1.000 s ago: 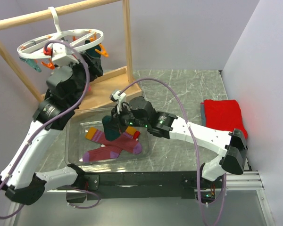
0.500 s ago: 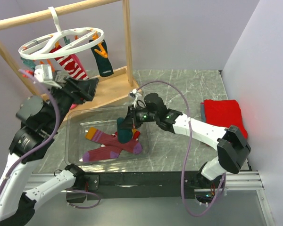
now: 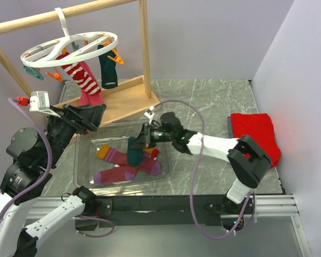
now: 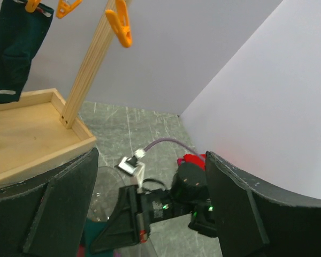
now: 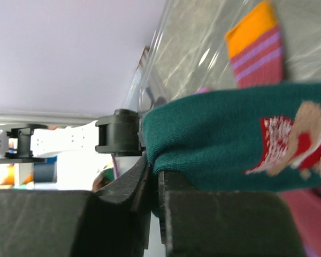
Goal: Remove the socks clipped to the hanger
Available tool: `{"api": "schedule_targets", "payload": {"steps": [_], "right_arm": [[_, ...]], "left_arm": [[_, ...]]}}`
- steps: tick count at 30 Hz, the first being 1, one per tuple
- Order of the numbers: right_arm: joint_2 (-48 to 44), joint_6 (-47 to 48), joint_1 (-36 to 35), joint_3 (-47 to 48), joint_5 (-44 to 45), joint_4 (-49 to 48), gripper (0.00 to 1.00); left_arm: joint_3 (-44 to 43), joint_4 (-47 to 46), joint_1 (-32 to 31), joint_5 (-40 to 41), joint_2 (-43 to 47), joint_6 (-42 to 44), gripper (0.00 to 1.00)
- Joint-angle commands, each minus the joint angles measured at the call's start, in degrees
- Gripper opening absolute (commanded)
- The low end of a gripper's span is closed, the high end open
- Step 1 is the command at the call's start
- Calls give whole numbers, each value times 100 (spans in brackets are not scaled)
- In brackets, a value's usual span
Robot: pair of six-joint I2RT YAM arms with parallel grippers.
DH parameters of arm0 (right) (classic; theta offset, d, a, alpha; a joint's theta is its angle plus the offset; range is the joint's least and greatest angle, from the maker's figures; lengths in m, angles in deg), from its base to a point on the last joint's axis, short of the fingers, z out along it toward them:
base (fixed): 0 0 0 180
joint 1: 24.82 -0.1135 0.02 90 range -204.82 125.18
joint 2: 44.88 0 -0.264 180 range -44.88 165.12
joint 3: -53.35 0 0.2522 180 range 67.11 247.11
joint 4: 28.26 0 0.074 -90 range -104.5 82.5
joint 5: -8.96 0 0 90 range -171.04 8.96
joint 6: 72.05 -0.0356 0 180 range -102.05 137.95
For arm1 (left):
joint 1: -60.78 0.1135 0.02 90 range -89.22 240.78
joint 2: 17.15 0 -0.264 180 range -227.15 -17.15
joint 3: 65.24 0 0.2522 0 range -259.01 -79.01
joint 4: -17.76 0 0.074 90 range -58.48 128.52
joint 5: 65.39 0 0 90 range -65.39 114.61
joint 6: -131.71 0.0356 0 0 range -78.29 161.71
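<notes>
The white ring hanger (image 3: 69, 47) hangs by its hook from the wooden rail. Clipped to it are a red-and-white striped sock (image 3: 79, 75), a pink sock (image 3: 89, 97) and a dark teal sock (image 3: 108, 72) (image 4: 13, 53). My left gripper (image 3: 89, 118) (image 4: 150, 203) is open and empty, below and in front of the hanger. My right gripper (image 3: 141, 140) (image 5: 159, 182) is shut on the hem of a teal sock (image 3: 134, 151) (image 5: 230, 139), which droops into the clear tray (image 3: 84, 140). Two purple-maroon socks with orange cuffs (image 3: 123, 167) (image 5: 257, 48) lie in the tray.
The wooden rail frame (image 3: 145, 48) and its flat base (image 3: 123, 101) (image 4: 27, 128) stand behind the tray. A folded red cloth (image 3: 252, 134) lies at the right by the wall. Orange clips (image 4: 120, 24) dangle from the ring.
My left arm has pulled back and down from the hanger and its jaws have opened wider. My right gripper has carried the teal sock lower into the tray.
</notes>
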State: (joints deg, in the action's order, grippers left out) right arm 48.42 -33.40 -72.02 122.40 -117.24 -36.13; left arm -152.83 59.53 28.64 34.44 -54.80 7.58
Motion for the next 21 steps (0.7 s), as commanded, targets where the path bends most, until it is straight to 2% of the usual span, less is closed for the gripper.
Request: {"api": "schedule_targets", "payload": {"steps": [1, 6, 12, 13, 14, 17, 21], "right_arm": [[592, -787, -509, 385, 280, -912, 14], [1408, -1394, -1027, 746, 623, -1440, 26], [1955, -1939, -1344, 1159, 755, -1853, 63], [1982, -1957, -1371, 1212, 738, -1819, 78], [1991, -1897, -1362, 1221, 746, -1732, 99], [1755, -1468, -1353, 1064, 852, -1249, 100], [1297, -378, -1344, 888, 1431, 207, 100]], "left_arm": [[8, 187, 15, 2, 161, 20, 86], [8, 389, 15, 81, 302, 38, 87], [-1, 503, 6, 160, 478, 55, 88], [-18, 521, 15, 178, 495, 56, 88], [-27, 539, 15, 204, 504, 73, 88], [-115, 627, 6, 213, 513, 99, 88], [-36, 601, 6, 230, 618, 99, 89]]}}
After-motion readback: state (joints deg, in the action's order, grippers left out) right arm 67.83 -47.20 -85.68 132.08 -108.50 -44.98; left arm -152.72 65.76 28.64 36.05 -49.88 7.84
